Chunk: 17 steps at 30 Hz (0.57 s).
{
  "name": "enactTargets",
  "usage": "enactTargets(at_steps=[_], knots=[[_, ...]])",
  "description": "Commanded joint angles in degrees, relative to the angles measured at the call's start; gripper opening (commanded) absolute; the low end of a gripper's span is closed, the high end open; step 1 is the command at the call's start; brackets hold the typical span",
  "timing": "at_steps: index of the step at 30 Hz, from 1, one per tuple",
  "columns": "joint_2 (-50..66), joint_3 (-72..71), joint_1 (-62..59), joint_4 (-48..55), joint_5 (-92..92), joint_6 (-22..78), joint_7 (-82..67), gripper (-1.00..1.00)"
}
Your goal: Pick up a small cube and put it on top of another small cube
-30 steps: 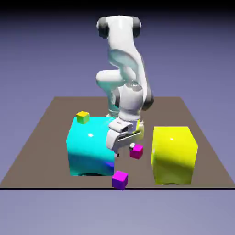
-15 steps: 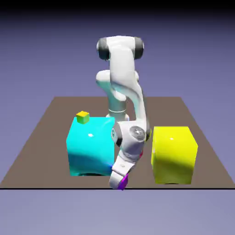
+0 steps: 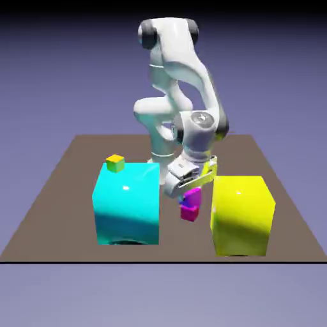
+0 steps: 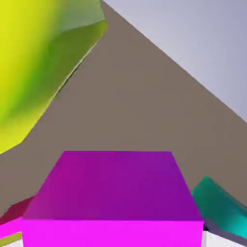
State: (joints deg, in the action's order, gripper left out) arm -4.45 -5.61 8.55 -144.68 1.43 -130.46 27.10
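Your white two-finger gripper [image 3: 190,190] clenches the small glossy purple-violet cube [image 4: 113,198] directly above the small smooth hot-pink cube [image 3: 189,212], between big cyan block [image 3: 126,203] and big yellow block [image 3: 242,214].

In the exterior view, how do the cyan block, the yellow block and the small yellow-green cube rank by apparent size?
Cyan block and yellow block: about alike, so I will not rank them.
Yellow-green cube: clearly smallest, though it sits somewhat farther away.

Yellow-green cube [image 3: 115,163] atop cyan block [image 3: 126,203]; yellow block [image 3: 242,214]
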Motion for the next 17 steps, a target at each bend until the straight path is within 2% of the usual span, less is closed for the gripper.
enactTargets(at_steps=[1, 5, 8, 14, 15, 17], knots=[[-1.5, -0.9, -0.2, -2.1, -0.8, 0.0, 2.2, -1.0], [-7.0, -4.5, 0.0, -10.4, -4.0, -0.3, 10.1, -1.0], [-5.6, -7.1, -1.2, -13.0, -2.5, -1.8, 11.8, -1.0], [5.6, -5.9, -1.0, -15.8, 1.8, -15.5, 15.0, -1.0], [5.6, -5.9, -1.0, -15.8, 1.8, -15.5, 15.0, 1.0], [3.6, -6.1, -1.0, -15.3, 1.0, -13.0, 14.4, 1.0]])
